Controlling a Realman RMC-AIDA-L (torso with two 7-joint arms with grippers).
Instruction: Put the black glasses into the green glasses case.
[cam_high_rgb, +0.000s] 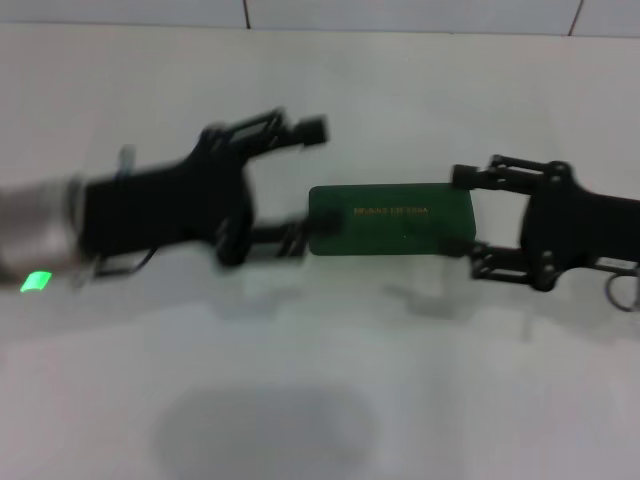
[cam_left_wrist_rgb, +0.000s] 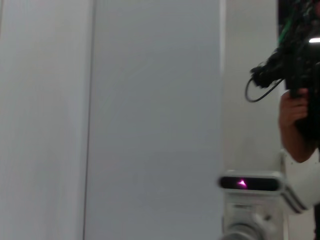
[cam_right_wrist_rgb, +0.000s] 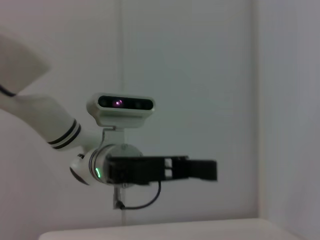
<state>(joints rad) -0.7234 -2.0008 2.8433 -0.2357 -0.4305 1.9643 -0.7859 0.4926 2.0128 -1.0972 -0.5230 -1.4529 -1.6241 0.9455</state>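
Case, dark green with gold lettering on its lid, lies shut and flat on the white table, a little beyond the middle, its long sides running left to right. Glasses cannot be seen in any view. The left gripper is above the case's left end, blurred, its jaws spread wide: one finger reaches out well beyond the case's far edge, the other is high above the left end of the case, over its near corner. The right gripper faces the right end, jaws also spread, one fingertip just above the far right corner and the other above the near right corner, so the case sits below and between the two grippers. A green light glows on the left arm's wrist. In the right wrist view the left gripper shows side-on under its camera, above the table's edge. The left wrist view shows a pale wall and the right arm's camera.
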